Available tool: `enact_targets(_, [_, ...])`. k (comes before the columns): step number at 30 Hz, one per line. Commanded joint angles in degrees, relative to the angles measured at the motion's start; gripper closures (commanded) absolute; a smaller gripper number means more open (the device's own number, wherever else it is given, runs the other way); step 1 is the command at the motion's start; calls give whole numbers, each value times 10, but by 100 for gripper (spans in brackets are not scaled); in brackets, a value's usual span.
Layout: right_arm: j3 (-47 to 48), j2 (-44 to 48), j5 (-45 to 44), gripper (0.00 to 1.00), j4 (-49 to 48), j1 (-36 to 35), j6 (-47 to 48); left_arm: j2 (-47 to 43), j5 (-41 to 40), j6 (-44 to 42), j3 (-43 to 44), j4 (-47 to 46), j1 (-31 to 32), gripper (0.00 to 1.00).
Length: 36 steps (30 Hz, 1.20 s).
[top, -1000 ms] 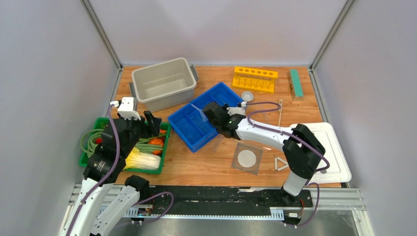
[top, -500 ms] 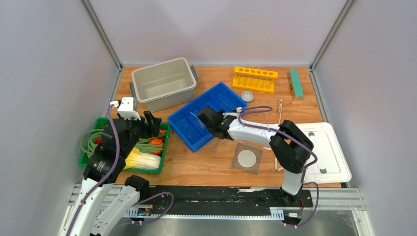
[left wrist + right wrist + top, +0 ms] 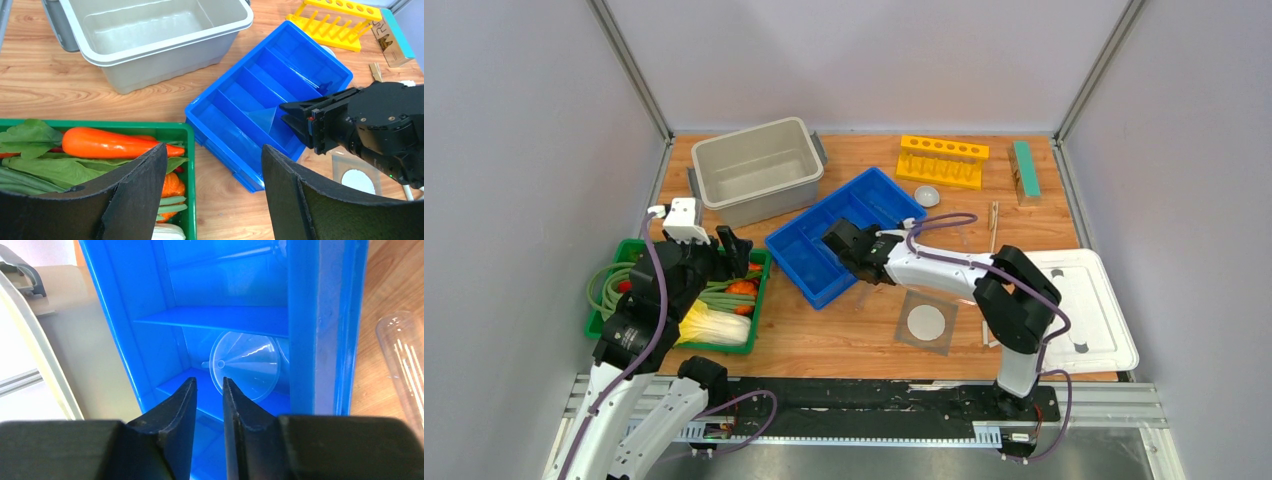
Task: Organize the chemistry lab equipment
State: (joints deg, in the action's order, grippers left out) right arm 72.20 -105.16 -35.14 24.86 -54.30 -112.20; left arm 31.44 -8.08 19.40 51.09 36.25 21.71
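We see plastics on wood.
Blue tray (image 3: 320, 315): glossy, smooth plastic; funnel (image 3: 247, 367): clear plastic; tabletop (image 3: 844, 335): matt wood w/ grain; grey bin (image 3: 165, 65): smooth plastic.

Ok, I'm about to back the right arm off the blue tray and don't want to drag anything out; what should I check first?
1. Clear funnel lying inside a blue tray compartment: ok.
2. Right end effector jaws slightly apart, nothing between them: ok.
3. Fingertips clear of the funnel's spout: cannot tell.
4. Left end effector open, over the green tray, out of the way: ok.
5. All glassware put away: not ok, a clear tube lies on the table beside the tray.
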Motion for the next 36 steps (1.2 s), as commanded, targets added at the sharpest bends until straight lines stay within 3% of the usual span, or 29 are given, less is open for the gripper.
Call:
enact_targets(1, [36,60,-59,68,33,-1,56,-3,-2,6,19,-6,-2,23])
enact_targets(5, [15,113,-85,64,24,0,152,-3,-2,6,19,-6,-3,23])
enact_targets(9, [-36,189,-66,59,-36,12,355,-3,-1,7,19,-6,-2,23])
enact_targets(12, [-65,242,-30,56,-27,15,478,-3,3,6,17,-8,-2,23])
enact_targets(19, [-177,355,66,53,78,33,575,-2,7,6,18,-9,-2,23])
enact_targets(23, [-213,388,110,51,133,81,623,-2,10,6,17,-9,-2,24])
enact_targets(26, [-232,405,114,49,171,115,607,2,15,6,16,-10,-2,24])
enact_targets(29, [-235,410,90,48,244,161,508,4,17,5,16,-11,-3,24])
enact_targets(31, [-247,418,90,48,237,179,502,3,17,5,16,-12,-2,24])
enact_targets(36, [-211,379,141,46,142,179,783,2,31,2,13,-18,-2,24])
